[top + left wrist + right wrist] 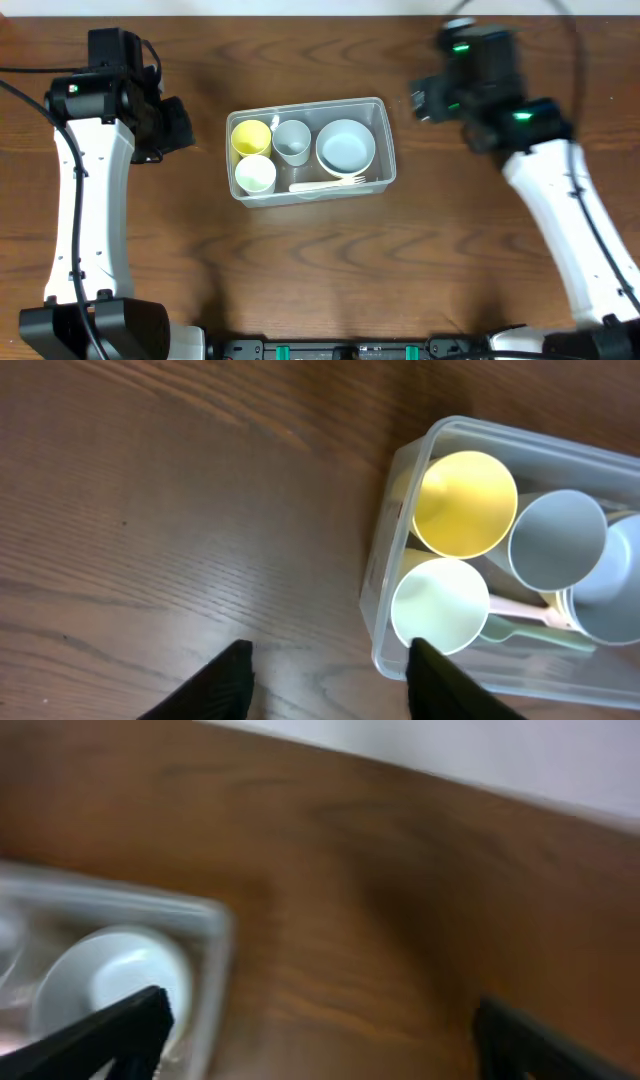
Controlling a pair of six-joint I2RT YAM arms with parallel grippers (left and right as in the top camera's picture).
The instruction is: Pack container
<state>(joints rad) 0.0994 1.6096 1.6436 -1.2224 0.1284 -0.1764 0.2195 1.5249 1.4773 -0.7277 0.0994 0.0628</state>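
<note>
The left gripper stands half open and empty, its dark fingertips apart over the brown wooden surface, just off the short end of the clear rectangular plastic container. The right gripper is spread wide and holds nothing, near the container's opposite short end.

The container sits on the surface between the two arms. At its left-gripper end it holds a yellow plastic cup and a pale green cup. A grey cup sits mid-container, and a pale blue bowl at the right-gripper end. A cream plastic fork lies along the container's near wall.

The tub looks light, thin-walled and smooth, so it would likely flex and slip under a pinch. The stiffer rim at a short end seems the safest hold. The loose cups may shift if the tub is tilted.

The right wrist view is blurred by motion. The fork's handle ends beside the pale green cup, and anything beneath the cups is hidden. No lid is in view.
</note>
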